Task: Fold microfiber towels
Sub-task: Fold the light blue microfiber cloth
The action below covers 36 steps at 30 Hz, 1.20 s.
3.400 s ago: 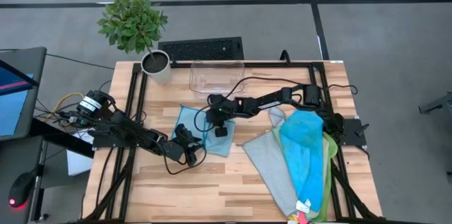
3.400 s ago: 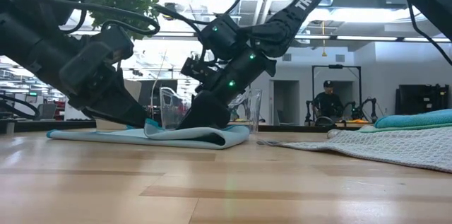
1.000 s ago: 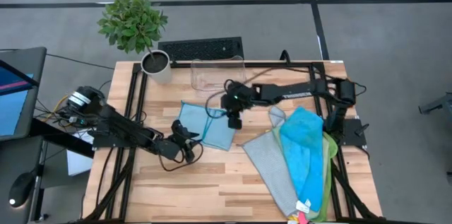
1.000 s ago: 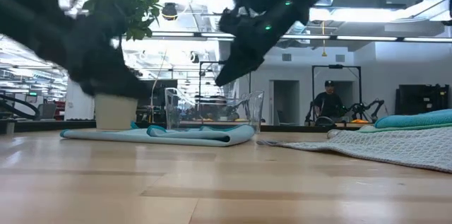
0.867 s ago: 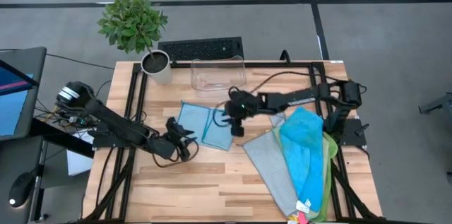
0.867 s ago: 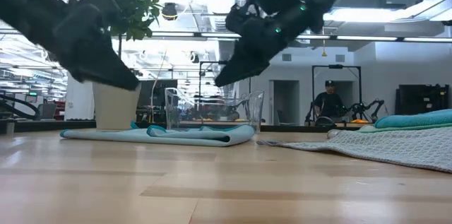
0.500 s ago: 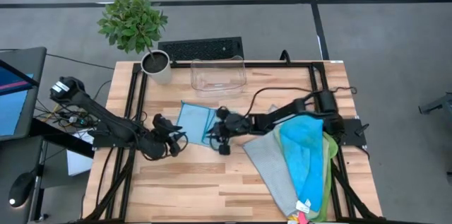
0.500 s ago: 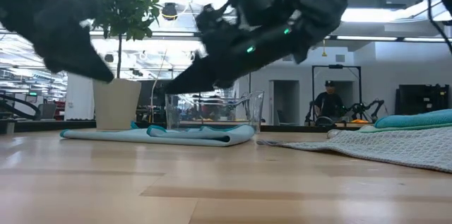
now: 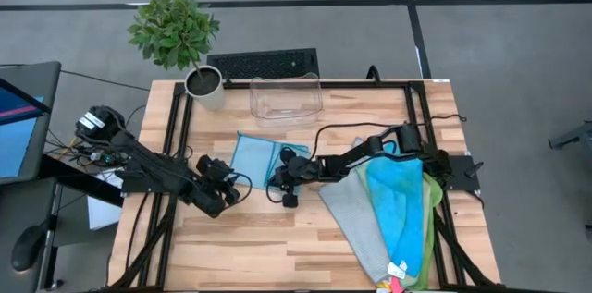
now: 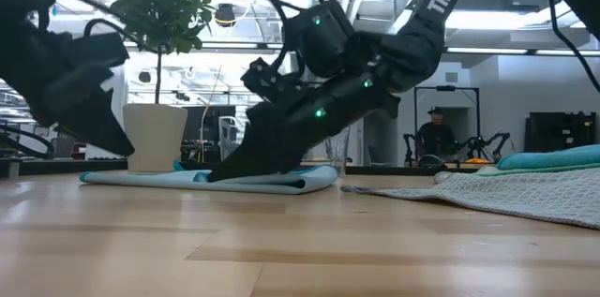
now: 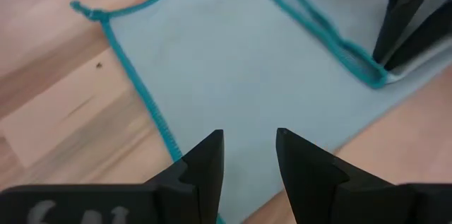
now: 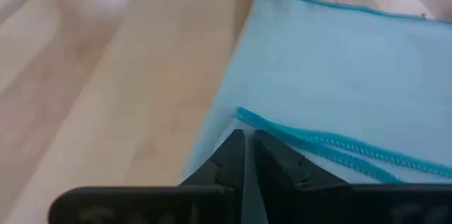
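The light blue towel (image 9: 257, 158) lies partly folded on the surface (image 9: 277, 238), between the two pincers. The right pincer (image 12: 246, 155) is down at the towel's near corner, its fingers nearly together with the teal-stitched edge at their tips; whether cloth is actually caught between them I cannot tell. The left pincer (image 11: 248, 155) hovers over the towel's opposite edge, moderately parted and holding nothing. The step in hand appears to be taking hold of corners for another fold. Next, each pincer likely needs a firm pinch on its edge, then a joint lift and carry across. The waiting towels (image 9: 393, 205) lie heaped beyond the right pincer.
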Each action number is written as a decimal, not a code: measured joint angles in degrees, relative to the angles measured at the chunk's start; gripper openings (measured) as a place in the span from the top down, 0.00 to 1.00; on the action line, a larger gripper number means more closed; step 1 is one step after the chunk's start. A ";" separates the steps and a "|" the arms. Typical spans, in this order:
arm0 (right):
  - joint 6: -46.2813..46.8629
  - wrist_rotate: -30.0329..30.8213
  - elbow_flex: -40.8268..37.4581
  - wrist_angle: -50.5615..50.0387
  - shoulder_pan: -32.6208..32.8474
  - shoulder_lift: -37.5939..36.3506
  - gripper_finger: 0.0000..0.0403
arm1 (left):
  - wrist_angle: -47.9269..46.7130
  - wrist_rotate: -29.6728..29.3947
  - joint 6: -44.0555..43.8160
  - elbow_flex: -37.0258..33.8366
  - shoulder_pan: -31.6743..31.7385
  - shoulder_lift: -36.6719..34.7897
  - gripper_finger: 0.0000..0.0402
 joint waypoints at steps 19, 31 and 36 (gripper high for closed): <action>1.10 0.04 0.17 0.70 0.07 1.04 0.85 | -19.11 4.59 -29.34 0.00 -1.93 -2.16 0.63; 1.13 -0.06 0.11 0.90 0.07 1.09 0.85 | -8.64 0.34 -38.03 -2.05 -7.04 6.34 0.60; 1.15 -0.11 0.08 0.93 0.07 1.11 0.85 | -5.31 -2.52 -38.08 -1.83 -8.05 10.91 0.60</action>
